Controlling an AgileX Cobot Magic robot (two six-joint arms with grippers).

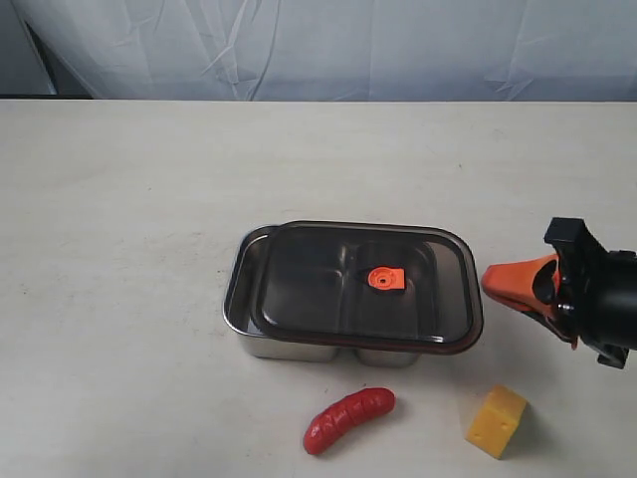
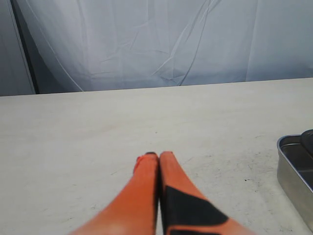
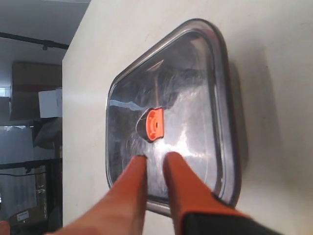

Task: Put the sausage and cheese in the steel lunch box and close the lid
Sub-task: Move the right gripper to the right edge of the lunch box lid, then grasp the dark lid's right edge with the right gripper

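Lid, dark and translucent, is what the right jaws point at. In the right wrist view their two orange fingers stand slightly parted, with a narrow gap and nothing between them. The tips overlap the near edge of the lid, short of its orange valve. In the exterior view these jaws come in from the right edge of the frame at mid height, with the tips at the lid's right rim. They do not touch it.

The left jaws are pressed together, finger against finger, and hold nothing. They hang high over bare surface, with only a corner of the steel lunch box at the right edge of that view.

Outward from the jaws, the lid rests on top of the steel lunch box at the centre of the exterior view. It is shifted toward the right, so a strip of the box along its left side lies uncovered. Below the box, at the bottom of the frame, the sausage lies on the surface. The cheese stands to its right, apart from it and from the box.

By my reading no part of the task is done: both foods are outside. The lid probably has to come off first, then each food goes in, then the lid is seated squarely.
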